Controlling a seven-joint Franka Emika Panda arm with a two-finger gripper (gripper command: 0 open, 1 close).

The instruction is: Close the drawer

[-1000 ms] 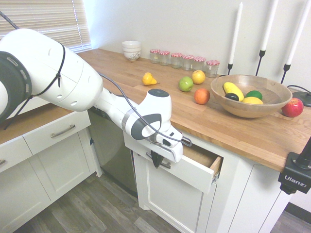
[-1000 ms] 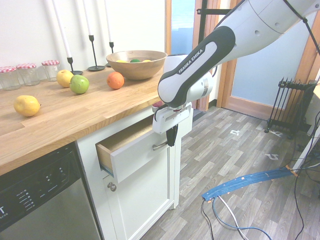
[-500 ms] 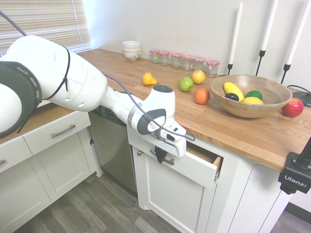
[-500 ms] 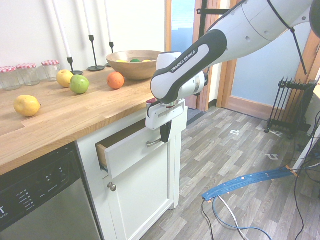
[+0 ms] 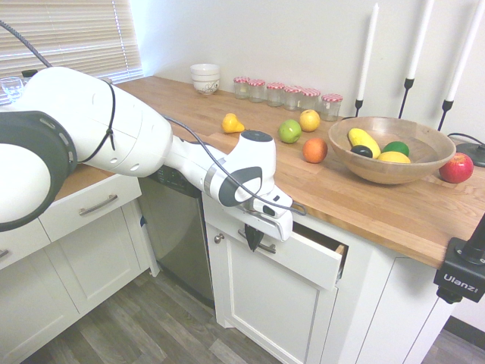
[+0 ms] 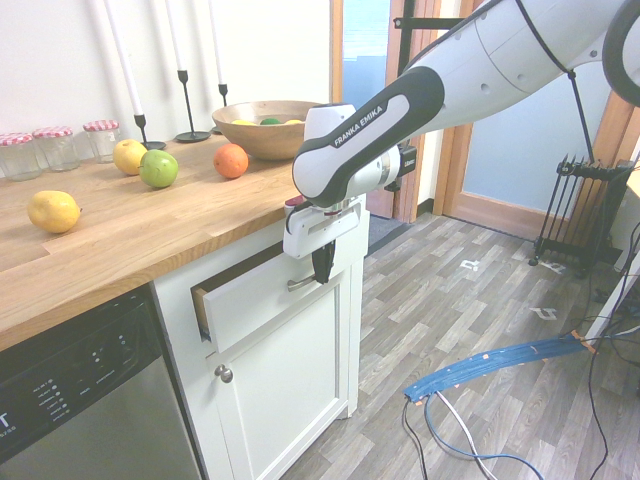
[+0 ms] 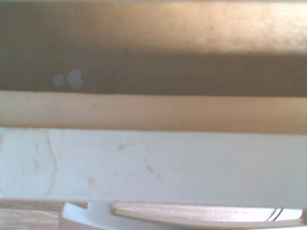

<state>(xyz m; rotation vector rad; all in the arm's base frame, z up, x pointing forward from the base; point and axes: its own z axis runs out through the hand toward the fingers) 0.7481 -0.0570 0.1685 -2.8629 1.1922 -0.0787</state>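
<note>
My end effector (image 5: 251, 241) points down at the front of the drawer (image 5: 297, 255), its two fingers together. The drawer sits under the wooden surface (image 5: 227, 152), directly above the cabinet door (image 6: 290, 370), and it is only partly open: a narrow strip of its inside shows between the white front and the cabinet. My fingertips are on the outer side of that front, at the curved silver handle (image 6: 303, 284), near the end of the handle farther from the dishwasher (image 6: 100, 390) in the second exterior view. I cannot tell whether they touch the handle or stand just beside it.

My wrist view looks down over the top edge of the front, with the drawer's wood inside on one side of it and the pale handle on the other. A few small pale round spots show on the wood within. On the surface above, an orange (image 5: 314, 150), a green apple (image 5: 289, 131) and a wide wooden bowl (image 5: 390, 171) holding fruit stand well apart from my fingers.
</note>
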